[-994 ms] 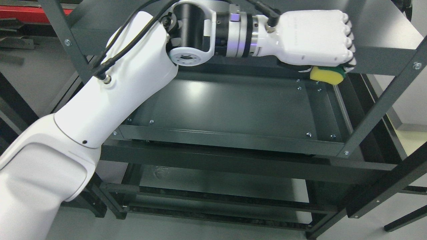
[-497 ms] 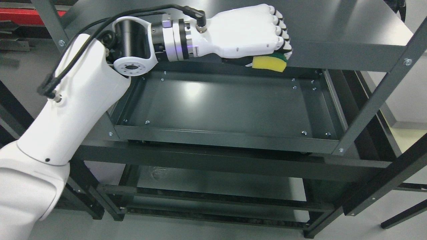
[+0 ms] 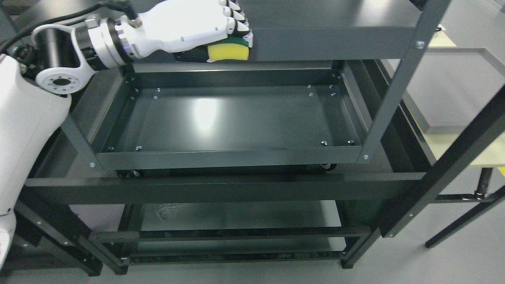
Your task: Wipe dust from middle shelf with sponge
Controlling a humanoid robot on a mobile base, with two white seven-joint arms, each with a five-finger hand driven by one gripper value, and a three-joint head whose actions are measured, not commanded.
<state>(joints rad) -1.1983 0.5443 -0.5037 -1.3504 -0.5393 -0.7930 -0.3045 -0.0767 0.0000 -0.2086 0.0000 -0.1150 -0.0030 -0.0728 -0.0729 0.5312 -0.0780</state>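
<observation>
while the left hand (image 3: pixel 189 25) sits at the top left of the head view, its fingers (image 3: pixel 236 17) are curled down over a sponge (image 3: pixel 228 51) and grasp it. sponge: yellow body facing the camera, green scouring layer on top, tucked directly under the fingertips, its right end level with them. it pokes out below the fist, in front of the top shelf's (image 3: pixel 335 35) front lip and above the back edge of the middle shelf (image 3: pixel 236 118). whether it touches either shelf cannot be told. middle shelf tray is dark metal with a glare patch near centre. right hand not seen. pale table (image 3: pixel 453 94) stands right of the rack.
</observation>
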